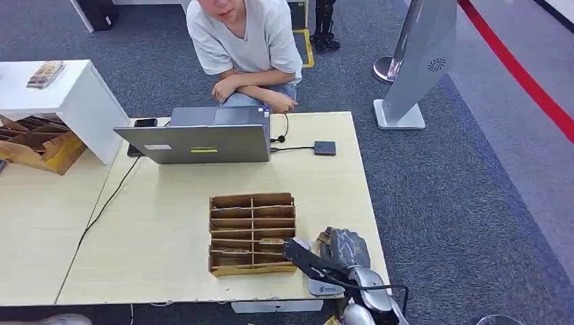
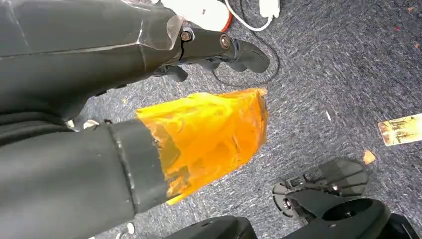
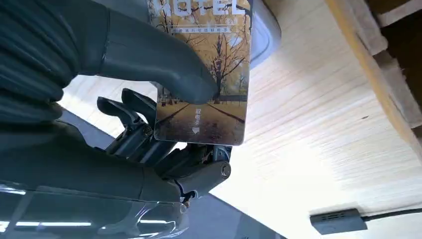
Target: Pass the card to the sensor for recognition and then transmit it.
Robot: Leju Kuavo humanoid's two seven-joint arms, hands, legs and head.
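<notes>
Right hand [image 3: 164,124] pinches the hotel key card [image 3: 204,74] over the table-edge card sensor [image 1: 323,287]; recognition and handover to the seated person [image 1: 247,47] apparently remain.

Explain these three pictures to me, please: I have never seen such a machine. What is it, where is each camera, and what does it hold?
This is a humanoid robot with two arms. One camera looks down from its head; the others sit at each wrist. On the wooden table stand a laptop and a cardboard sorting box; a person sits behind. The right hand holds a printed card between thumb and fingers, above the table. The left hand, wrapped in orange tape, hangs over the carpet floor.
</notes>
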